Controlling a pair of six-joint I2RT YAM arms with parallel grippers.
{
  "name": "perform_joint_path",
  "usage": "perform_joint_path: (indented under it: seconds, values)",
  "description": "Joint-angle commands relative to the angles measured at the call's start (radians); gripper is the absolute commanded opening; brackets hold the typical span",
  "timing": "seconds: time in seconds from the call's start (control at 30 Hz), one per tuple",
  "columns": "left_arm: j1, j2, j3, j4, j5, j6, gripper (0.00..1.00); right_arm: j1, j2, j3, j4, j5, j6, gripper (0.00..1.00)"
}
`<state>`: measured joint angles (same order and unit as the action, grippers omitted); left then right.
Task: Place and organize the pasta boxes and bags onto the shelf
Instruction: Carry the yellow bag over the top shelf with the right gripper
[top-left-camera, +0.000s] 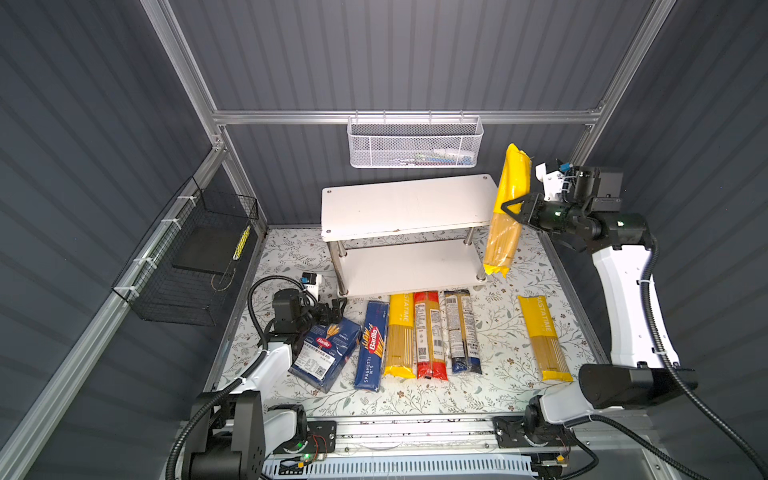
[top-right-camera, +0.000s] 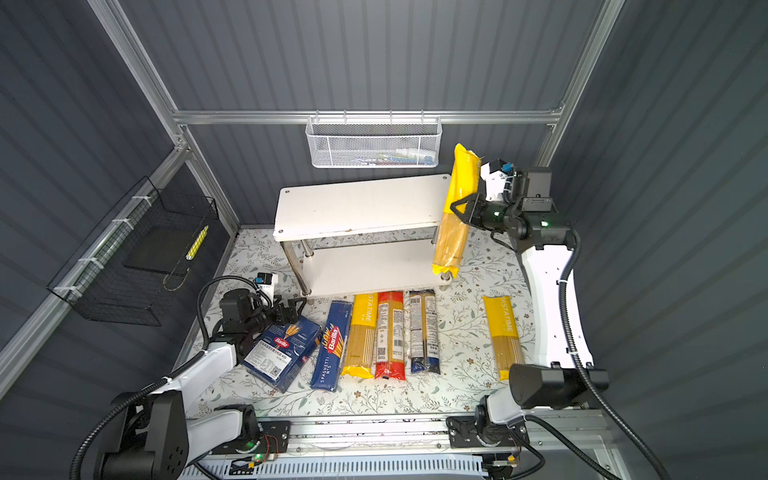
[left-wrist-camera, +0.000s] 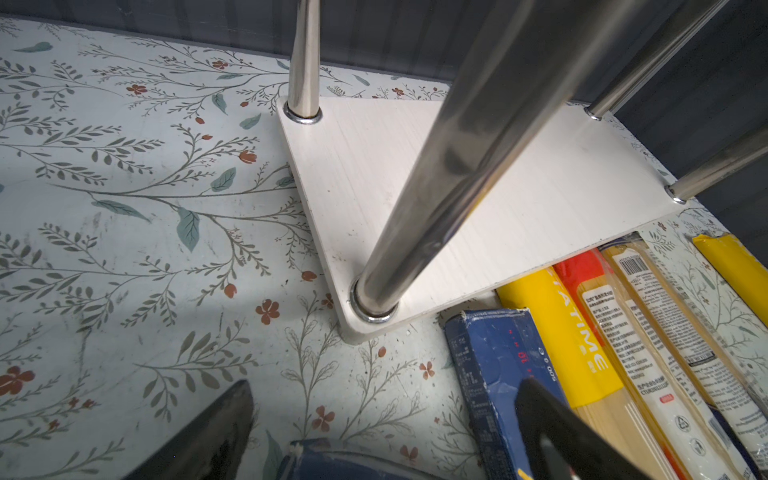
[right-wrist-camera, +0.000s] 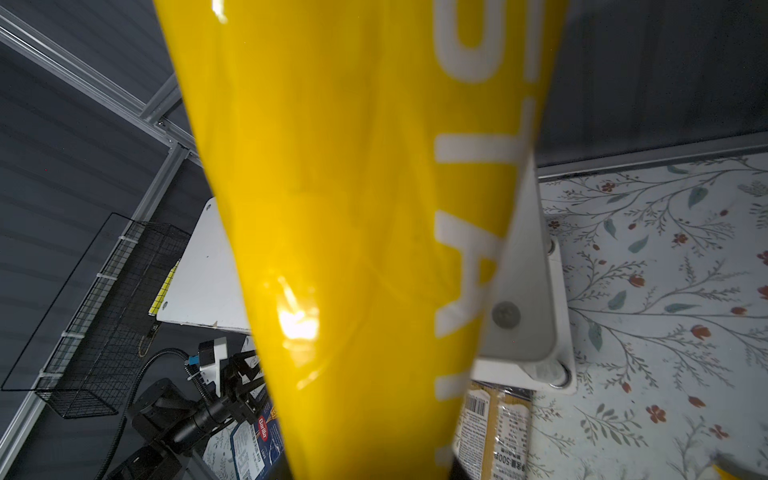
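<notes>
Nearest, on the floral-print counter (top-left-camera: 415, 399), packs lie in a row. The wide box (top-left-camera: 326, 353) is dark blue cardboard marked "Barilla", with a white sticker. Beside it are the narrow box (top-left-camera: 372, 345) reading "Barilla SPAGHETTI N.5", a yellow bag (top-left-camera: 401, 332) printed "PASTATIME", a red-ended bag (top-left-camera: 430, 334) and a blue-ended bag (top-left-camera: 462, 330) with white printed labels. A second yellow bag (top-left-camera: 544, 336) lies apart on the right. The left tool (top-left-camera: 336, 309) hangs just over the wide box's far end, fingers spread, gripping nothing. Behind stands the shelf (top-left-camera: 407, 208), two white boards on chrome posts. At its right end the right tool (top-left-camera: 509, 210) is clenched on a third yellow bag (top-left-camera: 502, 243), glossy, held nearly upright in the air.
</notes>
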<state>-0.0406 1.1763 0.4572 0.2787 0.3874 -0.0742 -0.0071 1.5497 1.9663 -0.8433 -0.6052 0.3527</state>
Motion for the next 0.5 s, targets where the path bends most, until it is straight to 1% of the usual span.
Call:
perform_joint_path:
  seconds: [0.0,0.23,0.33,0.47]
  values:
    - [-0.008,0.006,0.013,0.016,0.021,0.005,0.99,0.016,0.034,0.113,0.14,-0.074,0.02,0.0]
    - [-0.01,0.002,0.011,0.014,0.01,0.009,0.99,0.025,0.147,0.238,0.177,-0.119,0.058,0.0]
    - [-0.01,0.003,0.015,-0.001,-0.009,0.019,0.99,0.027,0.186,0.288,0.166,-0.147,0.065,0.0]
    - [-0.01,-0.004,0.01,-0.001,-0.013,0.022,0.99,0.025,0.241,0.364,0.12,-0.137,0.053,0.0]
